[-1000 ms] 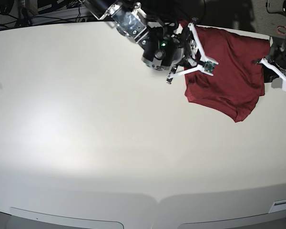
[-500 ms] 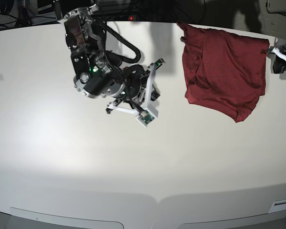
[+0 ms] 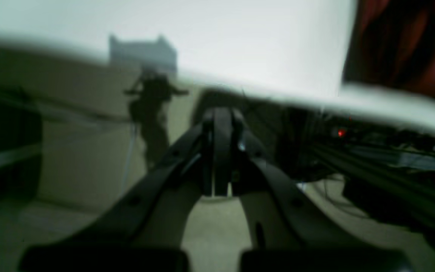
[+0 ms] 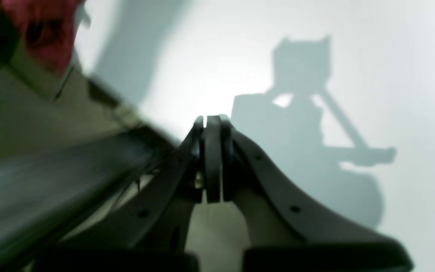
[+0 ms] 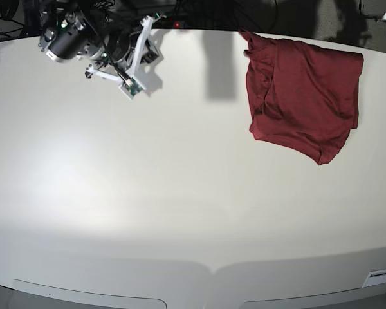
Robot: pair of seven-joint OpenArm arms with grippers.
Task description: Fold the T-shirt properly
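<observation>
Your T-shirt lies bunched at the far right of the surface, its top edge at the far rim, loosely doubled over but not neatly squared. Neither arm touches it. Your right pincer is clamped together on nothing, up at the far left; your left pincer is likewise closed and empty, off past the far right corner. You look to be between folds, or finished. If another fold is needed, open a pincer and bring it to a hem edge.

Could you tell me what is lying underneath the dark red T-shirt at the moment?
The T-shirt lies folded on the pale table, with nothing else showing around its edges. Whether anything sits beneath it cannot be seen, because the cloth covers that patch.
</observation>
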